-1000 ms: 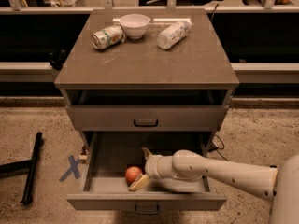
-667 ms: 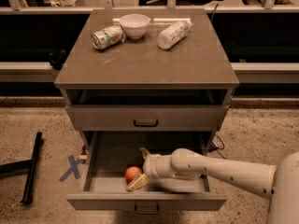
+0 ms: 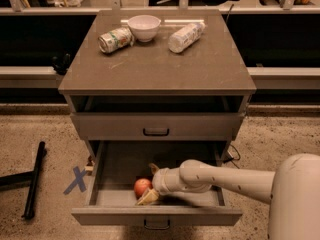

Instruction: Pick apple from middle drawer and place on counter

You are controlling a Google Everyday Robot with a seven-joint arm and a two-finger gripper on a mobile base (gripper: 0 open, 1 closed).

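The apple, small and red-orange, lies in the open drawer, the lowest one, near its front. My gripper reaches into the drawer from the right at the end of the white arm. Its fingers are open, one behind the apple and one pale fingertip in front of it, so they straddle the apple's right side. The counter is the cabinet's flat grey-brown top above.
On the counter stand a white bowl, a can on its side and a lying bottle. The upper drawer is shut. A black bar and a blue X mark are on the floor at left.
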